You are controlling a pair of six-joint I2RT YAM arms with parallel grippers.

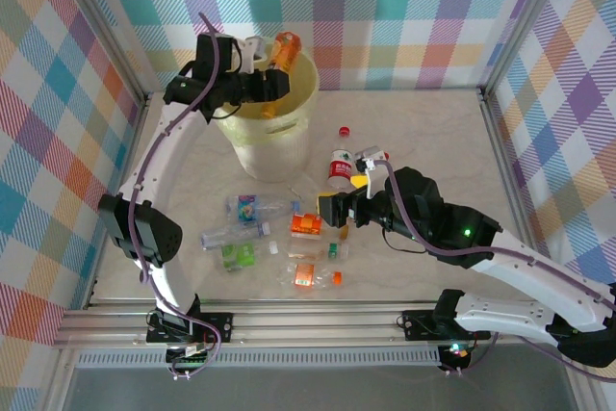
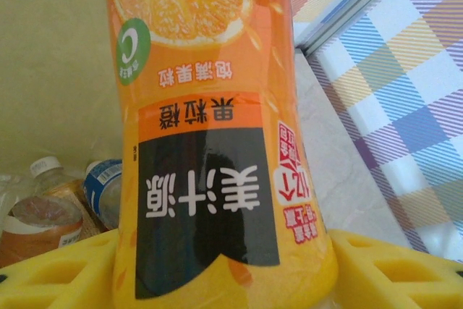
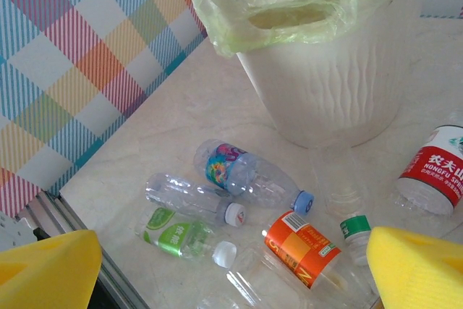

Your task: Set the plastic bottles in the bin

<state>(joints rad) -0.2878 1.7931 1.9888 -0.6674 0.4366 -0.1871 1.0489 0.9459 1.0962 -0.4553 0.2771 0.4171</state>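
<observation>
My left gripper [image 1: 272, 82] is shut on an orange juice bottle [image 1: 285, 48] and holds it over the rim of the pale yellow bin [image 1: 252, 141]. In the left wrist view that bottle [image 2: 210, 128] sits between the yellow pads [image 2: 394, 273], and other bottles [image 2: 43, 211] lie inside the bin below. My right gripper [image 1: 342, 207] is open above the table with nothing between its pads [image 3: 416, 265]. Under it lie several bottles: one with a blue cap [image 3: 249, 175], a clear one [image 3: 192, 199], a green-labelled one [image 3: 177, 235] and an orange-labelled one [image 3: 300, 245].
A red-labelled bottle [image 1: 340, 166] stands right of the bin, with a loose red cap [image 1: 344, 130] behind it. Another orange-labelled bottle [image 1: 306, 276] lies near the front edge. A thin liner bag [image 3: 275, 5] drapes over the bin's rim. Checked walls enclose the table.
</observation>
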